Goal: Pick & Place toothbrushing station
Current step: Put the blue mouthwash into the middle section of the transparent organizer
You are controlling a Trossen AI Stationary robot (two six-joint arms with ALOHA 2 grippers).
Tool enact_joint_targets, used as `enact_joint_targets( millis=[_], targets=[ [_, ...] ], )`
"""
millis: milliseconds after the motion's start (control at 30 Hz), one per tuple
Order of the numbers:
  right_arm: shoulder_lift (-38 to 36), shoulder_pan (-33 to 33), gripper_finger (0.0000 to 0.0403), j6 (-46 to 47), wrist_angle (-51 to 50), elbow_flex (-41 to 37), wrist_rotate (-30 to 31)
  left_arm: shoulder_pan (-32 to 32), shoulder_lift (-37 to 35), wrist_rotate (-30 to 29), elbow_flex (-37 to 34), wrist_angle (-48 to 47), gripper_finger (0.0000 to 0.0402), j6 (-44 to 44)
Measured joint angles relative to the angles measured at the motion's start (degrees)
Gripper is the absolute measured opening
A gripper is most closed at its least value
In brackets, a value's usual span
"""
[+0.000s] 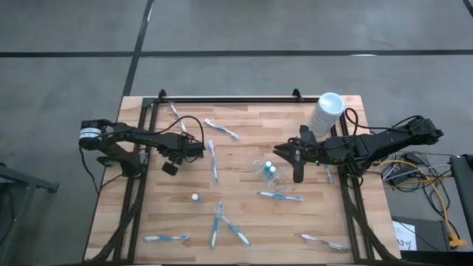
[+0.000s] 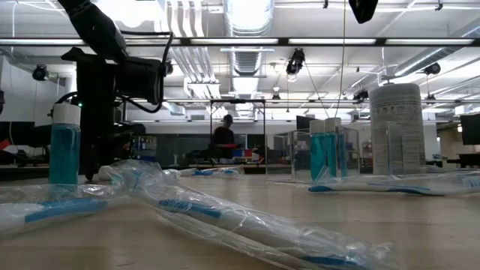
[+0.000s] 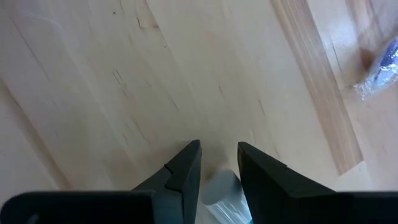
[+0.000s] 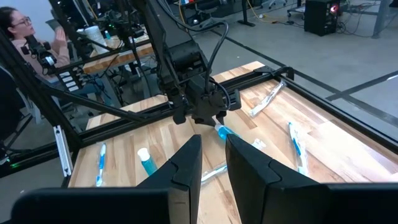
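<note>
Thin blue-and-white toothbrushes in clear wrappers lie scattered on the wooden table (image 1: pixel 244 111), among them one at the far middle (image 1: pixel 222 129) and one at the near middle (image 1: pixel 279 196). A clear box (image 1: pixel 270 170) holding blue tubes lies at the centre right. One small blue white-capped tube (image 1: pixel 195 198) stands upright on its own. My left gripper (image 1: pixel 199 149) points steeply down at the left centre, shut on a blue white-capped tube. My right gripper (image 4: pixel 212 155) hangs high above the box, nearly level, with a narrow gap and nothing between its fingers. My left gripper pinches the tube between its two fingers, its white cap showing in the gap. The fingers come from above, slanting down. A blue end (image 4: pixel 222 130) sticks out below them. Whether the rest is lifted off the table I cannot tell.
A tall white cylinder (image 1: pixel 327 111) stands at the far right corner beside the right arm. More wrapped toothbrushes lie along the near edge (image 1: pixel 165 238), (image 1: pixel 324 241). A black frame rail (image 1: pixel 229 100) runs along the far edge. A person (image 4: pixel 18 37) sits beyond the table's left side.
</note>
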Motion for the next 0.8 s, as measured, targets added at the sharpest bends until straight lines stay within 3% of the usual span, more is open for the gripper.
enact_joint_targets(
  millis=[800],
  targets=[
    [0.0,0.0,0.0068,-0.02,0.0,0.0,0.0,0.0,0.02,1.49,-0.06,-2.68,0.0113,1.81]
  ],
)
